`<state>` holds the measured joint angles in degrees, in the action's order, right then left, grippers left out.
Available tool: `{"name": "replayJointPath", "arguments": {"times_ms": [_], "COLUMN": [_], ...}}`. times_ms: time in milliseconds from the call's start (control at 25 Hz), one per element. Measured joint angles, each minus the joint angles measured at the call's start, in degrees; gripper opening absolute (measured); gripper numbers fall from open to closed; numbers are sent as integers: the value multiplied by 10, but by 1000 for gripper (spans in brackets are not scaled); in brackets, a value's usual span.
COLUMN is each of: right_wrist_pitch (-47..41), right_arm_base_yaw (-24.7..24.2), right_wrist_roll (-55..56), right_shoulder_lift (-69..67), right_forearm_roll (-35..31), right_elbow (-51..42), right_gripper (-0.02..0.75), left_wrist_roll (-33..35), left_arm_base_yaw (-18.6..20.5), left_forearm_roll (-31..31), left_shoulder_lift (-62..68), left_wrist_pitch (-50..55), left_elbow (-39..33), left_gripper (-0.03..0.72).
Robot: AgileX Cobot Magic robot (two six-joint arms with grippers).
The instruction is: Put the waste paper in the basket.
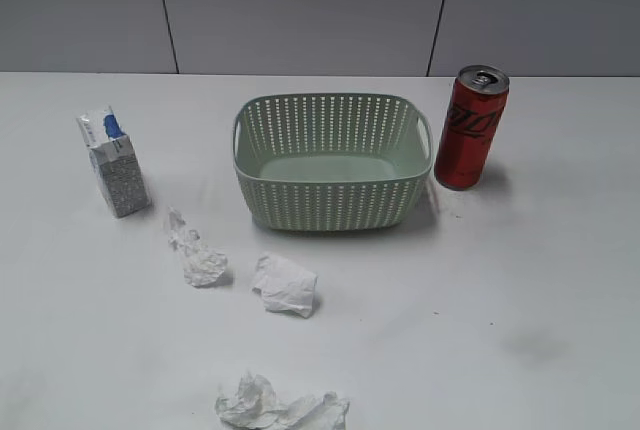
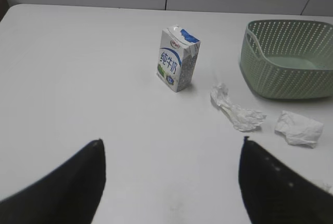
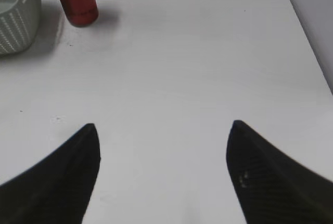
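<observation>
We are inspecting a white table (image 1: 560, 280), taking the basket (image 1: 330, 205) as our landmark and working from near to far. Nearest to us, well in front of the basket at the lower edge of the exterior view, one wad of waste paper (image 1: 280, 408) is lying crumpled on the table. A second wad (image 1: 286, 285) is sitting closer in, a short way in front of the basket's front wall. A third wad (image 1: 195, 253) is lying in front of the basket and off to its left, stretched into a longer shape. All three are resting on the table, outside the basket, apart from one another.

The basket, pale green with perforated sides, is standing upright, and we are seeing nothing inside it. To its left, well apart, a small white carton (image 1: 114, 161) with blue marking is standing upright. Just beside the basket's right end, a red can (image 1: 471, 128) is standing upright, not touching it as far as we can tell.

Neither arm is appearing in the exterior view. The left pincer (image 2: 171, 182) is showing wide-spread jaws with bare table between them, holding nothing. The right pincer (image 3: 164, 174) is likewise standing wide and holding nothing, over bare table to the right of the basket and nearer than the can.
</observation>
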<state>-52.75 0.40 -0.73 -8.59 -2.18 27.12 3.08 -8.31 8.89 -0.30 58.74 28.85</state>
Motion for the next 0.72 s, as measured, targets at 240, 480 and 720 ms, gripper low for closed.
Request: {"name": "replayJointPath", "arguments": {"times_ms": [240,480,720], "right_wrist_pitch": [14,16,26], "right_arm_base_yaw": [0,0,2], "right_wrist_roll": [-4,-38,-74], "right_shoulder_lift": [-112,-212,-302], "right_forearm_roll": [0,-33,-122], "right_elbow": [2,16,52], "right_gripper": [571,571,571], "left_wrist_roll": [0,0,0], "left_arm_base_yaw": [0,0,0], "left_forearm_roll": [0,0,-1], "left_shoulder_lift": [0,0,0], "left_wrist_pitch": [0,0,0], "left_elbow": [0,0,0], "left_gripper": [591,591,591]}}
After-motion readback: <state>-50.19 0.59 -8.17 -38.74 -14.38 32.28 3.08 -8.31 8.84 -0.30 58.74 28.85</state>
